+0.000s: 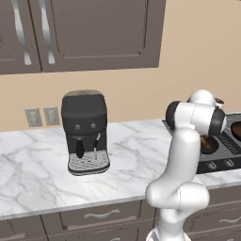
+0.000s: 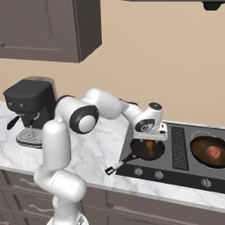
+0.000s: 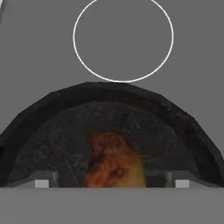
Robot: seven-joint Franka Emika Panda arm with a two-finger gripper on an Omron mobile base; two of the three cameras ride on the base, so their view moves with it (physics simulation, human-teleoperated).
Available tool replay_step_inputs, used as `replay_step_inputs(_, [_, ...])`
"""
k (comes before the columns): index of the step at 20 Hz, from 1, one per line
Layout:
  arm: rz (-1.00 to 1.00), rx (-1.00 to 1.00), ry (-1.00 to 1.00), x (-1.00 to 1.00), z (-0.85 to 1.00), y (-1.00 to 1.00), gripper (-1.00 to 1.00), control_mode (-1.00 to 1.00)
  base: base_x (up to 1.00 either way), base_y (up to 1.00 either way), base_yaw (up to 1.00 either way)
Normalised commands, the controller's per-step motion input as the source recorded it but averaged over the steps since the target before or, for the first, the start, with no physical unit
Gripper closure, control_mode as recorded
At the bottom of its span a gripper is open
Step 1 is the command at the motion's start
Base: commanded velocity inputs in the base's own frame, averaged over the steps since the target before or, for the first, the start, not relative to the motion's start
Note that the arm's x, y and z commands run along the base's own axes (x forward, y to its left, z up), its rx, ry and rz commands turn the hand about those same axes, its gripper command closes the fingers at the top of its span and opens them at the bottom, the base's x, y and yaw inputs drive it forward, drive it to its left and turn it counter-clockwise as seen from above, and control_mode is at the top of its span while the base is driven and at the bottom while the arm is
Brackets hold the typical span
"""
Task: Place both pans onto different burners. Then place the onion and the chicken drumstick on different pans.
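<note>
The black pan is sitting on the front left burner of the cooktop, its thin handle reaching out over the cooktop's front left corner toward the bench. The drumstick is lying inside this pan, orange-brown against the dark bottom. The gripper is hovering just above it with its fingers standing wide, one on each side of the drumstick and gripping nothing. Past the pan's far rim, a free burner is showing as a white circle. The brown pan is resting on the right side of the cooktop, beyond the ribbed vent, and is holding the reddish onion. A coffee machine is standing on the bench, well to the left.
</note>
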Motion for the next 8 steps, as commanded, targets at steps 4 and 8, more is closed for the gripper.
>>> replay_step_inputs(4, [-0.01, 0.00, -0.09, -0.14, 1.00, 0.00, -1.00, -1.00, 0.00, 0.00, 0.00])
replay_step_inputs(8, [-0.03, 0.00, -0.06, -0.41, 1.00, 0.22, -1.00, -1.00, 0.00, 0.00, 0.00])
